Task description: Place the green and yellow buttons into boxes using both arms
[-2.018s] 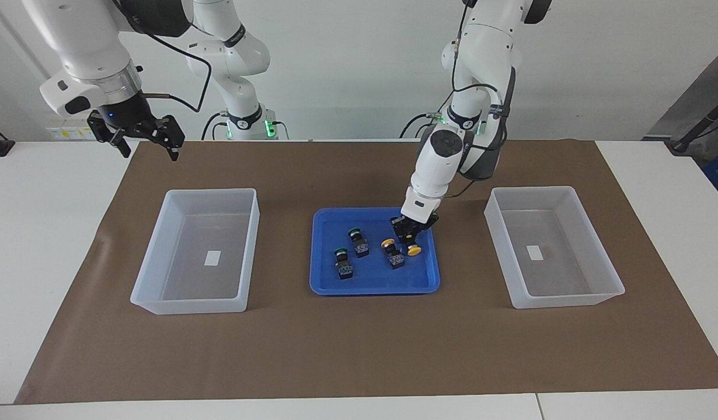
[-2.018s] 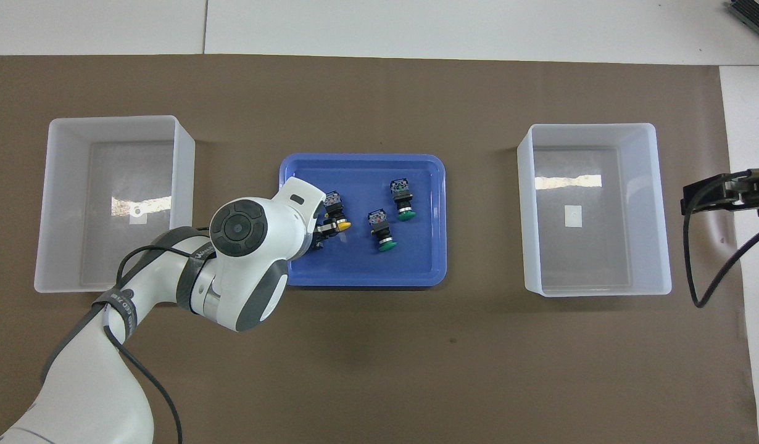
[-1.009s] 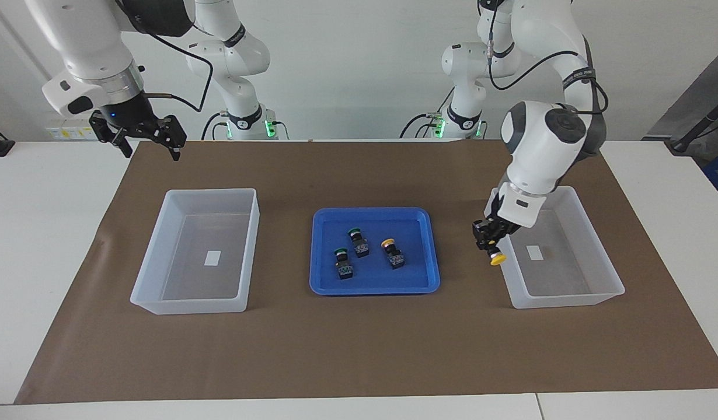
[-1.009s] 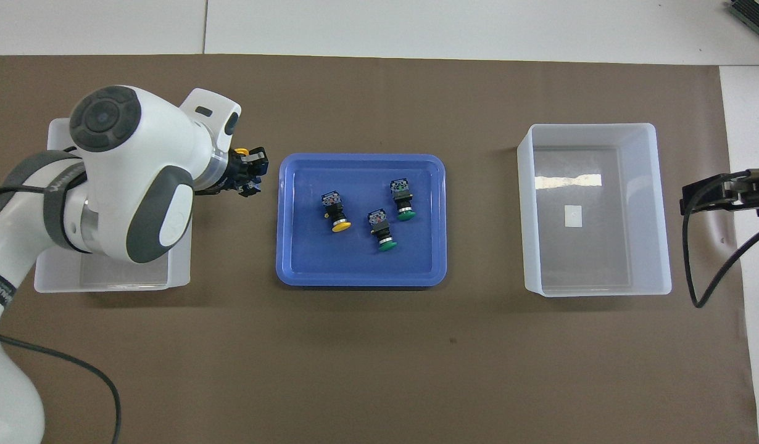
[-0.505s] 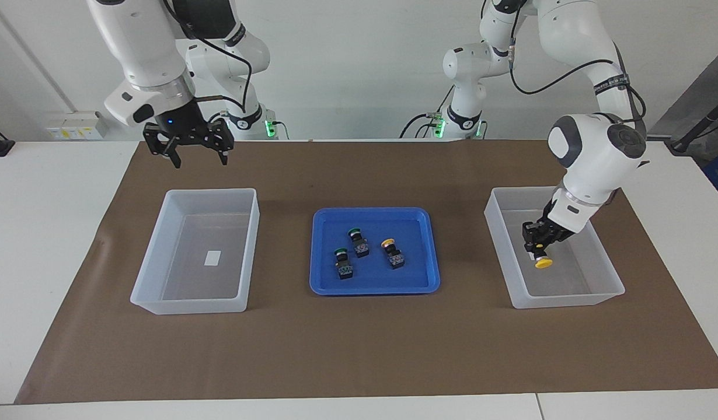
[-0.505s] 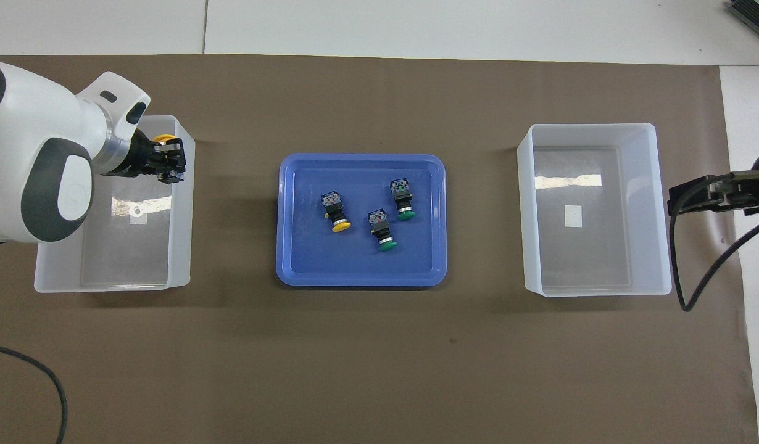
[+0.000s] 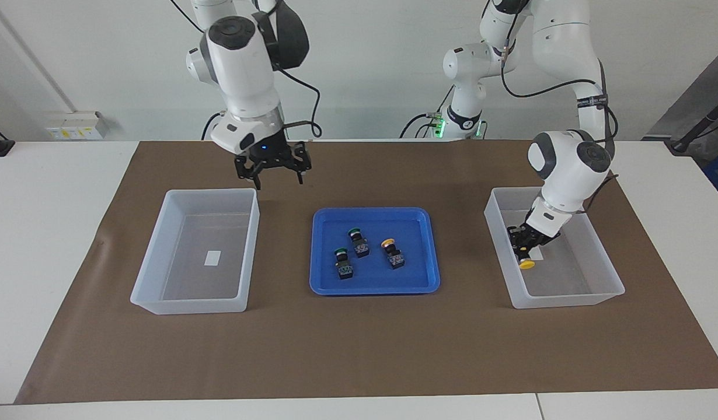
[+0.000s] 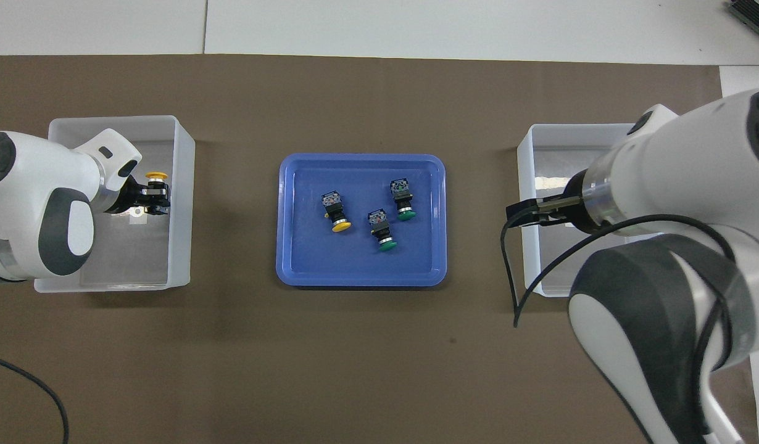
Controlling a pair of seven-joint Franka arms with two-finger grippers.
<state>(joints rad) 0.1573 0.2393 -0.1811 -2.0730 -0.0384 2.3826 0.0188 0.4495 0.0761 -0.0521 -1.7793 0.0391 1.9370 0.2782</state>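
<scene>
Buttons, going left arm's end to right arm's end: one yellow-capped black push-button switch [image 7: 525,257] sits clenched in the left gripper [image 7: 523,245], low inside the translucent whitish plastic bin [image 7: 604,291] at that end, cap pointing away from the robots. Release looks next. Shallow blue tray [image 7: 375,287] mid-table holds one yellow-capped switch [image 7: 392,253] and two green-capped switches [image 7: 351,253]. Right gripper [image 7: 272,169], fingers spread and empty, hangs between the tray and the second bin [image 7: 189,306], so it's the nearer arm for the greens.
</scene>
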